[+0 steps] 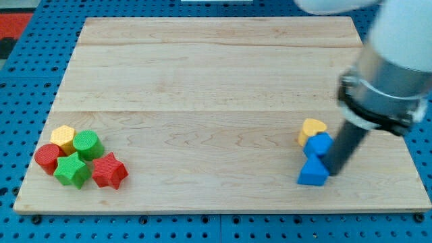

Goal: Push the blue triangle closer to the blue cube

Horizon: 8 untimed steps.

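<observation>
The blue triangle [313, 171] lies near the view's bottom right on the wooden board [216, 81]. The blue cube [318, 144] sits directly above it, touching it. A yellow heart-shaped block [312, 127] touches the cube's upper left. My tip [333, 172] is at the triangle's right side, touching or almost touching it. The dark rod rises up and to the right into the arm's grey body [388, 74].
A cluster sits at the view's bottom left: a yellow hexagon [63, 138], a green cylinder [88, 144], a red cylinder [48, 157], a green star [72, 171] and a red star [109, 171]. The board's bottom edge is close to the blue blocks.
</observation>
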Available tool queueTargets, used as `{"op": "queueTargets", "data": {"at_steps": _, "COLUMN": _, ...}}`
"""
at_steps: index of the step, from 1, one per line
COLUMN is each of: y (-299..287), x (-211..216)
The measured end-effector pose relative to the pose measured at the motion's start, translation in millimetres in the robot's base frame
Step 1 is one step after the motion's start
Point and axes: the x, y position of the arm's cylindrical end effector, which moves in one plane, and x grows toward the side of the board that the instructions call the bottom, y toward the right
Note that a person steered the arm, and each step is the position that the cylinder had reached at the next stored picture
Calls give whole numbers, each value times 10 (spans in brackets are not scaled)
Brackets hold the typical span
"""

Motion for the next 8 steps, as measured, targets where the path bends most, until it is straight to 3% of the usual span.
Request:
{"op": "queueTargets", "data": {"at_steps": 1, "y": -463, "x": -106}}
{"op": "queueTargets", "data": {"at_steps": 2, "y": -421, "x": -98}}
{"op": "queueTargets", "data": {"at_steps": 3, "y": 395, "x": -38}}
{"op": "queueTargets", "data": {"at_steps": 4, "y": 331, "x": 356}}
{"op": "queueTargets", "data": {"at_steps": 5, "y": -747, "x": 459}}
{"op": "queueTargets", "data": {"at_steps": 6, "y": -1393, "x": 94}}
{"op": "queueTargets", "data": {"at_steps": 7, "y": -785, "x": 165}}
{"op": "queueTargets", "data": {"at_steps": 8, "y": -408, "x": 523}}
